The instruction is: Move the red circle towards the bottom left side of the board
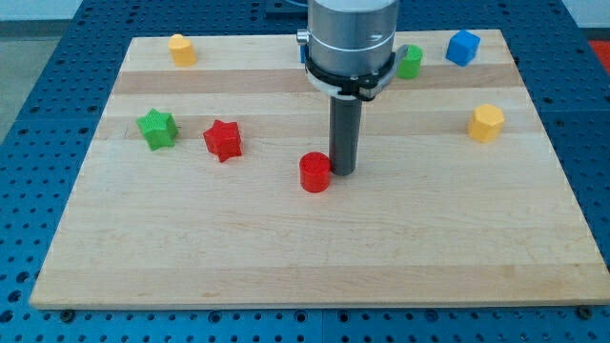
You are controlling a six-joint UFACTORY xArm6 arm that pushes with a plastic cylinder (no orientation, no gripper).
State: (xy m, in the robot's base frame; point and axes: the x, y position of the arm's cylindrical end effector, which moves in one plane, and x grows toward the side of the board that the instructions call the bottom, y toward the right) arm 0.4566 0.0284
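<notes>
Eight blocks sit on the wooden desk (pixel 286 257), w/ the near third of it bare wood. Nearest is the red circle (pixel 315 172), approx mid-desk, a bit left of centre. The rod's tip (pixel 343 171) stands just right of it, touching or v. close; can't tell which. No fingers on this arm, just the straight dark rod under a grey housing, so nothing spread or pinching.

Further back on the left: red star (pixel 223 139), and just left of that a green star (pixel 157 129), the two near each other but apart. Over on the right, well apart from the rest, a yellow hexagon-ish block (pixel 486 123).

Far edge: yellow block (pixel 182 49) at far left, green block (pixel 411 62) partly hidden behind the arm housing, blue cube (pixel 462 47) at far right. A sliver of another blue block (pixel 304 52) shows left of the housing; shape can't be made out.
</notes>
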